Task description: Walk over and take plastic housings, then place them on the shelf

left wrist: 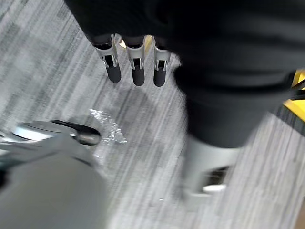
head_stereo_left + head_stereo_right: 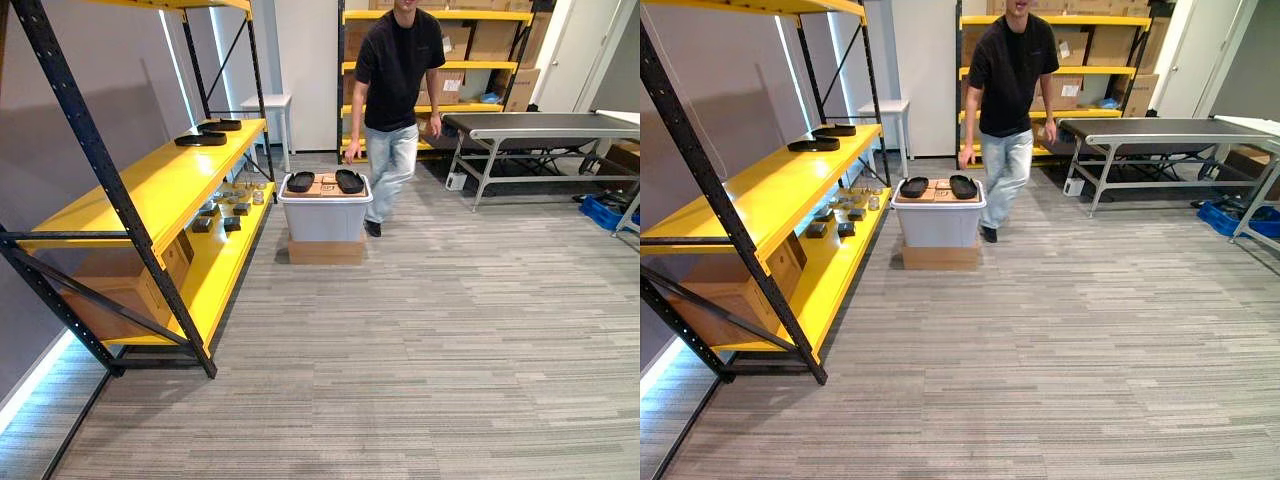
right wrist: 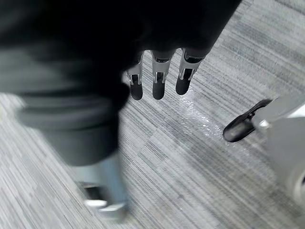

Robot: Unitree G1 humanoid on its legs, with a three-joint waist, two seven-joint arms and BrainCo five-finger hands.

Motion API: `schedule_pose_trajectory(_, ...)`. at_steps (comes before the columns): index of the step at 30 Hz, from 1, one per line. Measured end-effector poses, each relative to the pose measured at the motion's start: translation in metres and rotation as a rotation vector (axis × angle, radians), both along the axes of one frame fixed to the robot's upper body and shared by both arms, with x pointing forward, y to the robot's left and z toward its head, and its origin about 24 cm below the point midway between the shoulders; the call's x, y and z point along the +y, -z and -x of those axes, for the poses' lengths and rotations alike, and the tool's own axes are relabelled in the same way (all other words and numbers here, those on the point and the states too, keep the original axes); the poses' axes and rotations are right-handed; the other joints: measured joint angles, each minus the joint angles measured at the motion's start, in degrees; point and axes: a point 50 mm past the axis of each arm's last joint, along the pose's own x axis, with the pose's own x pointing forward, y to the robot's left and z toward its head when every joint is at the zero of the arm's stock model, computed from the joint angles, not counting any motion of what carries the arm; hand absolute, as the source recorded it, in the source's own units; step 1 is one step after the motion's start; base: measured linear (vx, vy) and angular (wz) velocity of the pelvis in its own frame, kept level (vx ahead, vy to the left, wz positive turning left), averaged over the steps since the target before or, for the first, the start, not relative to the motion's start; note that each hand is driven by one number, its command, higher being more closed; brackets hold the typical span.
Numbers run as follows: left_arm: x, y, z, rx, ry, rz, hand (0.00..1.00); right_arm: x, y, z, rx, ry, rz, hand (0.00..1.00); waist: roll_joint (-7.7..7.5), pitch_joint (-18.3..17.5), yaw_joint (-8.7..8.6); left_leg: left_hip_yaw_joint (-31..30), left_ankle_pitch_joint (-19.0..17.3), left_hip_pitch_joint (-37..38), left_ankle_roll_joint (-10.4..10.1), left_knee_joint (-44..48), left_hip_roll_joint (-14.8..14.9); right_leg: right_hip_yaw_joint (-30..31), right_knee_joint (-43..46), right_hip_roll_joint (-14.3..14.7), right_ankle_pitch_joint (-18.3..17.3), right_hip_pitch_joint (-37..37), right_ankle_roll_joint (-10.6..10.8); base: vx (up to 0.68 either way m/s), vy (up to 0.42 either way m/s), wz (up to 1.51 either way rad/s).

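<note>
Two black plastic housings lie on the grey bin beside a person — two more housings sit on the yellow shelf. Our left hand and right hand hang empty, fingers straight, over carpet.

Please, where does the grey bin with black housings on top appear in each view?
Left eye view: bin at centre, upper half, right of the yellow shelf.
Right eye view: bin left of centre, upper half.
Left wrist view: left robot hand hanging over carpet.
Right wrist view: right robot hand over carpet.
Shared landmark: the person standing just behind the bin, in both eye views.
</note>
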Motion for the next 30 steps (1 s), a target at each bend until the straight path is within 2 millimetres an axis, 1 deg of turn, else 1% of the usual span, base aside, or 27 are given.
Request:
schedule_pose_trajectory(1, 0.004, -0.002, -0.005, -0.017, -0.008, -0.008, 0.00, -0.004, -0.002, -0.005, -0.014, 0.007, 0.010, 0.00, 0.26, 0.30, -0.02, 0.01, 0.05, 0.52, -0.55, -0.45, 0.01, -0.29, -0.44, 0.00, 0.11, 0.65, 0.19, 0.06, -0.030, 0.03)
schedule_pose_trajectory(3, 0.012, -0.005, -0.015, -0.046, -0.012, -0.033, 0.00, -0.013, -0.006, -0.013, -0.023, -0.018, 0.042, 0.00, 0.74, 0.56, -0.04, 0.01, 0.05, 1.17, -0.61, -1.09, 0.05, -0.98, -0.95, 0.09, 0.14, 1.18, 0.28, 0.05, -0.038, 0.04)
schedule_pose_trajectory(6, 0.030, -0.015, -0.030, -0.113, -0.015, -0.099, 0.00, -0.029, -0.017, -0.032, -0.060, -0.058, 0.114, 0.00, 1.02, 0.78, -0.05, 0.02, 0.05, 1.31, -1.02, -1.37, 0.13, -1.17, -1.02, 0.13, -0.14, 1.44, 0.76, 0.02, -0.042, 0.02)
schedule_pose_trajectory(9, 0.032, -0.017, -0.034, -0.144, -0.044, -0.104, 0.00, -0.036, -0.022, -0.040, -0.080, -0.063, 0.136, 0.00, 1.03, 0.99, -0.04, 0.06, 0.02, 1.47, -1.09, -1.57, 0.17, -1.20, -1.01, 0.16, -0.33, 1.52, 1.05, 0.00, -0.024, 0.00)
schedule_pose_trajectory(11, 0.032, -0.017, -0.032, -0.147, -0.058, -0.096, 0.00, -0.039, -0.024, -0.045, -0.099, -0.055, 0.144, 0.00, 1.02, 1.81, -0.01, 0.15, -0.02, 1.85, -1.15, -1.62, 0.19, -1.18, -0.99, 0.17, -0.44, 1.79, 1.21, -0.01, -0.016, -0.01)
schedule_pose_trajectory(14, 0.032, -0.015, -0.025, -0.134, -0.071, -0.099, 0.00, -0.039, -0.024, -0.044, -0.123, -0.015, 0.126, 0.00, 1.03, 2.20, -0.04, 0.24, -0.04, 2.12, -1.17, -1.75, 0.22, -1.15, -1.04, 0.19, -0.46, 1.92, 1.24, -0.02, -0.020, -0.01)
schedule_pose_trajectory(15, 0.031, -0.015, -0.021, -0.138, -0.121, -0.091, 0.00, -0.039, -0.024, -0.043, -0.126, -0.007, 0.120, 0.00, 1.01, 2.36, -0.05, 0.27, -0.04, 2.18, -1.16, -1.85, 0.22, -1.17, -1.18, 0.19, -0.45, 1.93, 1.23, 0.00, 0.000, 0.00)
schedule_pose_trajectory(20, 0.026, -0.011, -0.008, -0.138, -0.248, -0.054, 0.00, -0.038, -0.023, -0.039, -0.129, 0.014, 0.108, 0.00, 1.04, 2.39, -0.15, 0.27, -0.03, 2.37, -1.15, -2.14, 0.23, -1.35, -1.51, 0.24, -0.45, 1.98, 1.22, -0.01, -0.014, 0.01)
schedule_pose_trajectory(24, 0.021, -0.009, -0.007, -0.131, -0.251, -0.046, 0.00, -0.034, -0.020, -0.038, -0.124, 0.024, 0.089, 0.00, 1.03, 2.38, -0.01, 0.22, 0.03, 2.42, -1.06, -2.60, 0.33, -1.52, -1.75, 0.39, -0.44, 2.18, 1.21, 0.00, -0.026, 0.01)
schedule_pose_trajectory(30, 0.017, -0.009, -0.011, -0.146, -0.247, -0.041, 0.00, -0.020, -0.015, -0.038, -0.123, 0.026, 0.052, 0.00, 0.99, 2.42, -0.13, 0.16, 0.05, 2.51, -1.04, -2.91, 0.41, -1.71, -1.79, 0.48, -0.48, 2.26, 1.27, 0.01, -0.022, 0.00)
